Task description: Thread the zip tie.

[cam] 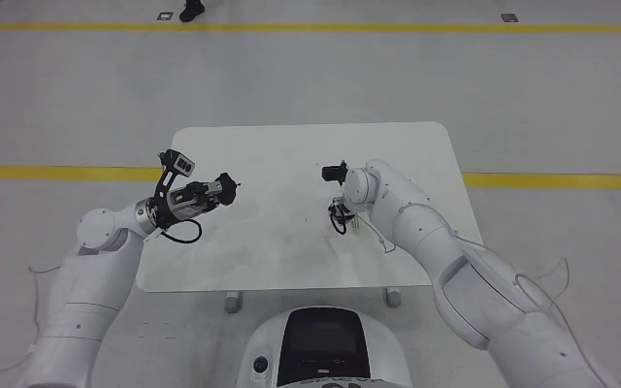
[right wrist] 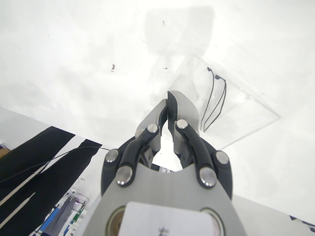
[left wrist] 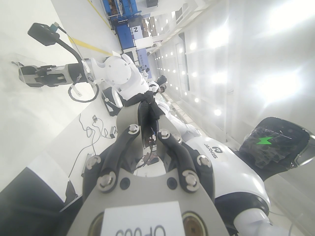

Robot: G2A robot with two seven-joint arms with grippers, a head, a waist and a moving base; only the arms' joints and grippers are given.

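My left gripper (cam: 230, 187) hangs above the left part of the white table (cam: 291, 155), shut on a black zip tie (left wrist: 148, 98) whose end sticks out past the fingertips (left wrist: 137, 114). My right gripper (cam: 339, 210) points down at the table right of centre. Its jaws are pressed together (right wrist: 168, 100) with nothing visible between them. Just beside that gripper's tip lies a clear flat tray (right wrist: 258, 114) with two thin black zip ties (right wrist: 224, 89) in it. The left wrist view also shows the right gripper (left wrist: 23, 76) low over the tabletop.
Small dark specks (right wrist: 112, 67) mark the tabletop. The middle of the table (cam: 281, 209) between the two arms is bare. A yellow floor line (cam: 58, 173) runs behind the table.
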